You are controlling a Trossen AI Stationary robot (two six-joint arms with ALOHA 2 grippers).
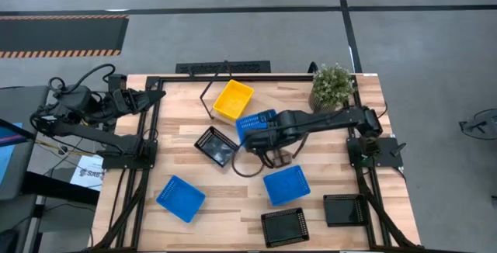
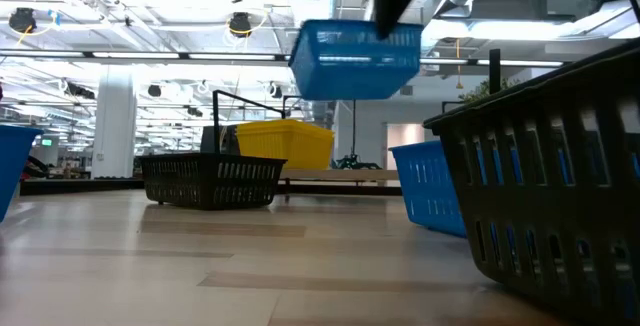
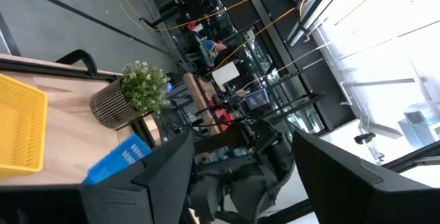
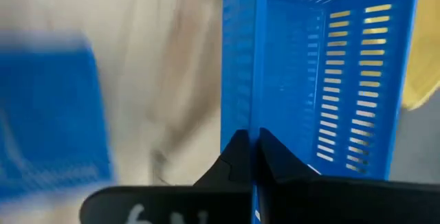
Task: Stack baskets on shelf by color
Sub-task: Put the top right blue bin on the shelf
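Baskets lie scattered across the wooden table [image 1: 194,171], and one blue basket [image 1: 256,126] hangs in the air near the table's middle, pinched by its wall in the right gripper [image 1: 269,133], whose fingers are closed tight on the thin plastic. In the low view this held basket [image 2: 356,60] rides well above the tabletop, roughly level, opening upward, its long side running across the picture. From above, its long axis runs slantwise toward the yellow basket [image 1: 232,101], which sits on the pale shelf [image 1: 268,98] just beside it.

The right wrist view shows only some slotted walls and part of the floor of the held basket [image 4: 323,66]; the rest is cut off, and a blurred blue patch at the side cannot be made out clearly.

A black basket [image 1: 215,146] lies near the held one, on its left-arm side. Two more blue baskets [image 1: 286,185] [image 1: 180,199] and two black ones [image 1: 284,227] [image 1: 344,209] rest along the near side. A potted plant [image 1: 331,87] stands at the far right corner.

The left gripper [image 1: 155,95] waits at the table's far left corner with its fingers part open, holding nothing.
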